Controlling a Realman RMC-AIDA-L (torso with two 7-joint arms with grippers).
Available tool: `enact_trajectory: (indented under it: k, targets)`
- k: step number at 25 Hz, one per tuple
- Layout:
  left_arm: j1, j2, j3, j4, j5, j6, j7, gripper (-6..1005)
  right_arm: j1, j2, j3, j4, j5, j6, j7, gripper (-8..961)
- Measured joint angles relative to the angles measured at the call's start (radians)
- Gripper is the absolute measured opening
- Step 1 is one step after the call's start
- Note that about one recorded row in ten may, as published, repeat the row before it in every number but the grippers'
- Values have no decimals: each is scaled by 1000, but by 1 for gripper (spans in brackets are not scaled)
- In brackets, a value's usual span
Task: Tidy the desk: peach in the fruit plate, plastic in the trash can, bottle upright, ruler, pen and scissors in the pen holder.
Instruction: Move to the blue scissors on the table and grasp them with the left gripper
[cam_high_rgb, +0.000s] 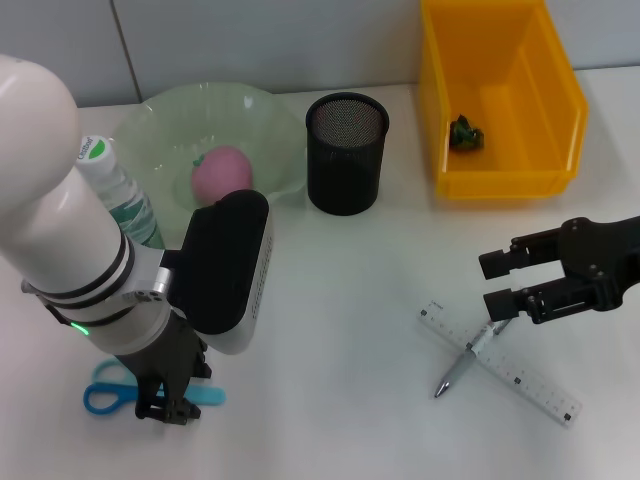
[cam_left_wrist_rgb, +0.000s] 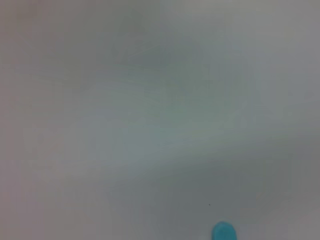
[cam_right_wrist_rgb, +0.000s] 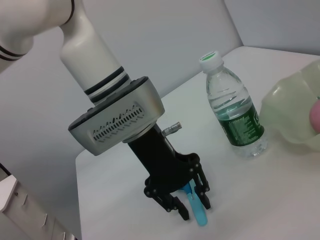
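Observation:
My left gripper (cam_high_rgb: 170, 408) is down at the table's near left, open, its fingers straddling the blue scissors (cam_high_rgb: 108, 396); the right wrist view shows that gripper (cam_right_wrist_rgb: 190, 202) with the scissors (cam_right_wrist_rgb: 199, 216) between its fingers. In the left wrist view only a blue tip of the scissors (cam_left_wrist_rgb: 223, 231) appears. The pink peach (cam_high_rgb: 222, 172) lies in the green fruit plate (cam_high_rgb: 265, 115). The bottle (cam_high_rgb: 118, 190) stands upright beside it. My right gripper (cam_high_rgb: 500, 282) hovers open high above the table; the pen (cam_high_rgb: 455, 370) lies crossed over the clear ruler (cam_high_rgb: 530, 385). The black mesh pen holder (cam_high_rgb: 346, 152) stands mid-back.
A yellow bin (cam_high_rgb: 560, 90) at the back right holds a small green plastic scrap (cam_high_rgb: 466, 133). The wall runs along the table's back edge. My left arm's white forearm (cam_high_rgb: 60, 230) hangs over the near left, in front of the bottle.

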Motion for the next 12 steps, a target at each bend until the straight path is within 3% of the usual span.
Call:
enact_trajectory:
  k: [3, 7, 12]
  targets:
    - [-1, 0, 0, -3, 0, 0, 0, 446, 1, 0, 0, 0, 0, 0, 1, 716]
    - [-3, 0, 0, -13, 1, 0, 0, 334, 1, 0, 0, 0, 0, 0, 1, 716]
    - [-6, 0, 0, -19, 2, -3, 2, 329, 1, 0, 0, 0, 0, 0, 1, 716]
